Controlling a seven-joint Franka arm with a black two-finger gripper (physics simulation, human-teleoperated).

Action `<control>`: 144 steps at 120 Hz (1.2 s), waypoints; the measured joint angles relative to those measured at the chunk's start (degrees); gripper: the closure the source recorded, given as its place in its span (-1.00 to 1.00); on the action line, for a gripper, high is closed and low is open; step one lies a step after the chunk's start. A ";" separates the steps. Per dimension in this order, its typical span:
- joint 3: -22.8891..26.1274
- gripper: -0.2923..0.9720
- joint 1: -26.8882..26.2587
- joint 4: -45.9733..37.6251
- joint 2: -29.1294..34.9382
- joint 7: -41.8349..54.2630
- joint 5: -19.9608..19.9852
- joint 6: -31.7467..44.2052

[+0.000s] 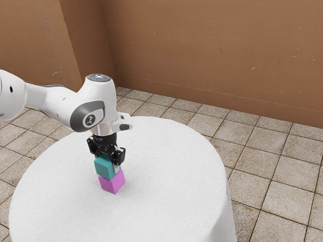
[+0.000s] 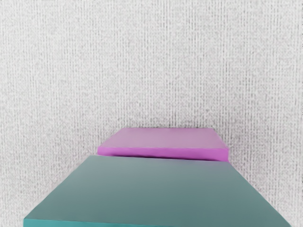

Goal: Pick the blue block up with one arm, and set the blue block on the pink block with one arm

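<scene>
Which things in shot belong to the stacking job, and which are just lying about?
Job:
- teal-blue cube, resting on top of the pink cube
- pink cube
- black two-finger gripper, right at the teal-blue cube's top

Not the job:
- round table with white cloth, which carries the stack
- tiled floor
- brown wall

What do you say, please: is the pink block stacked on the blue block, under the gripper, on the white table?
Not quite: the order is reversed. The exterior view shows the blue block stacked on the pink block, under the gripper, on the white table.
</scene>
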State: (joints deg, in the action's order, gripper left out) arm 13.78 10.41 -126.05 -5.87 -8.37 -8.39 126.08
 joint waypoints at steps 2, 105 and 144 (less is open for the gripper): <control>0.01 -0.06 -0.01 0.02 -0.01 0.01 0.00 0.00; 1.28 -0.50 -0.35 12.01 11.60 1.48 0.39 -13.43; 0.87 -0.53 -5.25 30.83 10.49 1.30 0.23 -27.19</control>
State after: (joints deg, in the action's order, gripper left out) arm 14.65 5.16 -95.22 4.62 -7.07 -8.16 98.89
